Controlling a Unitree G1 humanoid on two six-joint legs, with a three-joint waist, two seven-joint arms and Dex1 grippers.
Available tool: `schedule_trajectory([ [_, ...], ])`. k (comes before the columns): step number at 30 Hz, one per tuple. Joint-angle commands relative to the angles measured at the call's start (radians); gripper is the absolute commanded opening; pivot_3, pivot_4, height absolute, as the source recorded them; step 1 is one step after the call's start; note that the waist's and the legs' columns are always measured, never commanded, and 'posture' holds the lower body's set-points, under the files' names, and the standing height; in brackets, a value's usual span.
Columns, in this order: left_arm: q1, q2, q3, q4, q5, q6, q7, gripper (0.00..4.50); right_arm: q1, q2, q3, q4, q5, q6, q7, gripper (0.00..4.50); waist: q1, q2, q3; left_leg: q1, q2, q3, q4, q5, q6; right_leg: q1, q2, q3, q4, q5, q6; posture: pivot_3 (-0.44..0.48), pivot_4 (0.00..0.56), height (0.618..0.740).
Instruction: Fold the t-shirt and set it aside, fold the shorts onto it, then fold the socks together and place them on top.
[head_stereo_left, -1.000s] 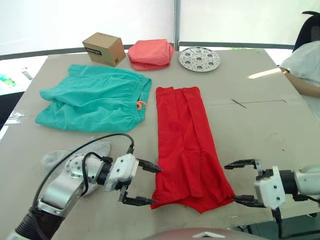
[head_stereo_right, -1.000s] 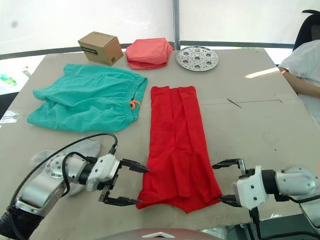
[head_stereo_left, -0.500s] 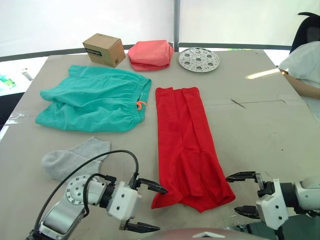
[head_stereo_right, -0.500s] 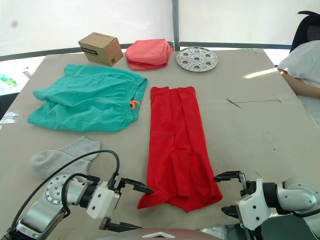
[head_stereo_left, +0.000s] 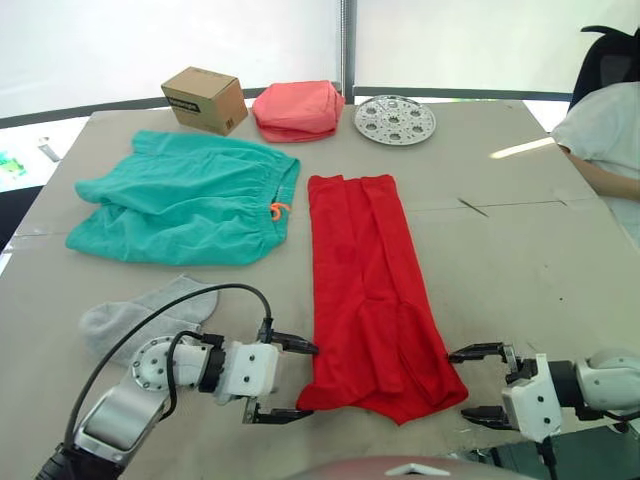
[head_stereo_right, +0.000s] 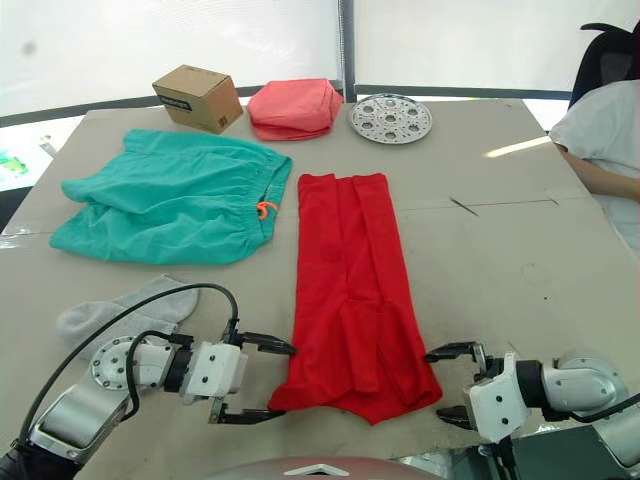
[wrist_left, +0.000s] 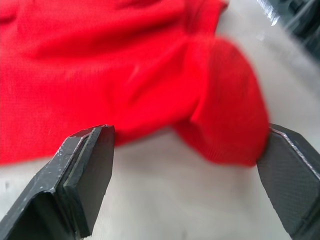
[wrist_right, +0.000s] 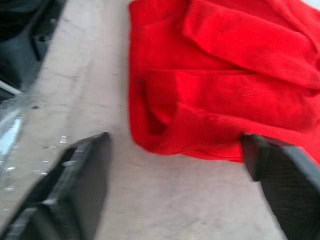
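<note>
Both end effectors have closed in on the t-shirt's (head_stereo_left: 372, 295) near corners since a half-second ago. Left end effector (head_stereo_left: 290, 381) and right end effector (head_stereo_left: 480, 385) gape wide, empty, beside the long folded strip on the tabletop (head_stereo_left: 520, 250).

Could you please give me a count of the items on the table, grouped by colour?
Red: 1, the t-shirt
Teal-green: 1, the shorts
Light grey: 1 visible bundle, the socks
Salmon-pink: 1, the folded cloth
Brown: 1, the cardboard box
Silver: 1, the perforated metal plate
Total: 6
</note>
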Motion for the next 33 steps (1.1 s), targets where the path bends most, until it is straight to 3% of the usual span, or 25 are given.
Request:
schedule_trajectory([
  [1,-0.002,-0.018,-0.031,0.057,0.043,-0.086,0.001,3.98,-0.006,0.012,0.026,0.025,-0.02,0.015,-0.018,2.29,0.0,-0.001,-0.001,0.001,0.0,0.0,0.0,0.0,0.0,0.0,0.0,0.0,0.0,0.0,0.0,0.0,0.15,0.74],
  [3,0.005,-0.028,-0.048,0.066,0.053,-0.107,0.007,3.31,-0.011,0.015,0.031,0.029,-0.019,0.019,-0.023,1.33,0.0,0.0,-0.002,0.002,0.001,0.001,0.0,0.0,0.0,0.0,0.0,0.001,0.001,0.0,0.0,0.0,0.15,0.74],
  [6,0.024,-0.047,-0.068,0.026,0.057,-0.084,0.036,1.76,-0.017,0.021,0.029,0.016,0.0,0.054,-0.034,0.0,0.002,0.003,-0.003,0.002,0.001,0.002,0.002,0.0,0.0,0.001,-0.002,0.001,0.002,0.0,0.0,0.0,0.15,0.74],
  [9,0.047,-0.055,-0.082,-0.035,0.042,-0.038,0.053,0.28,-0.008,0.015,0.016,-0.011,0.043,0.104,-0.028,0.0,0.003,0.003,-0.004,0.001,0.001,0.002,0.006,0.0,0.0,0.001,-0.002,0.001,0.003,0.0,0.0,0.0,0.15,0.74],
  [10,0.055,-0.055,-0.078,-0.063,0.026,-0.011,0.06,0.05,0.001,0.009,0.009,-0.03,0.074,0.135,-0.021,0.0,0.003,0.003,-0.004,0.0,0.001,0.002,0.006,0.0,0.0,0.001,-0.002,0.001,0.004,0.0,0.0,0.0,0.15,0.74],
  [17,0.157,0.036,0.013,-0.328,-0.218,0.336,0.073,0.05,0.08,-0.085,-0.095,-0.231,0.385,0.548,0.012,0.0,0.003,0.005,-0.002,-0.001,0.002,0.001,0.006,-0.001,0.001,0.0,-0.001,0.0,0.004,0.0,0.0,0.0,0.15,0.74],
  [21,0.234,0.098,0.124,-0.433,-0.493,0.597,0.116,0.05,0.123,-0.173,-0.205,-0.341,0.557,0.78,0.04,0.0,0.002,0.007,-0.001,-0.001,0.003,0.001,0.006,-0.001,0.001,0.0,-0.001,0.0,0.003,0.0,0.0,0.0,0.15,0.74],
  [23,0.254,0.115,0.164,-0.436,-0.576,0.667,0.114,0.05,0.135,-0.199,-0.25,-0.372,0.608,0.848,0.056,0.0,0.004,0.007,0.0,-0.001,0.002,0.0,0.006,-0.001,0.001,0.0,-0.002,0.0,0.003,0.0,0.0,0.0,0.15,0.74],
  [25,0.281,0.149,0.225,-0.389,-0.743,0.798,0.082,0.05,0.12,-0.259,-0.312,-0.405,0.71,0.963,0.095,0.0,0.003,0.007,0.001,-0.001,0.002,0.0,0.006,-0.001,0.001,0.0,-0.002,-0.001,0.003,0.0,0.0,0.0,0.15,0.74],
  [29,0.258,0.172,0.288,-0.22,-0.875,0.936,-0.001,0.05,-0.025,-0.349,-0.311,-0.403,0.868,1.172,0.112,0.0,0.001,0.008,0.003,-0.001,0.002,0.0,0.007,-0.001,0.001,0.0,-0.001,-0.001,0.003,0.0,0.0,0.0,0.15,0.74],
  [33,0.17,0.198,0.32,-0.042,-0.908,1.037,-0.082,0.05,-0.369,-0.33,-0.137,-0.295,0.905,1.354,0.115,0.0,0.0,0.01,0.007,-0.002,0.002,0.0,0.007,-0.002,-0.001,-0.001,-0.001,-0.002,0.003,0.0,0.0,0.0,0.15,0.74],
])
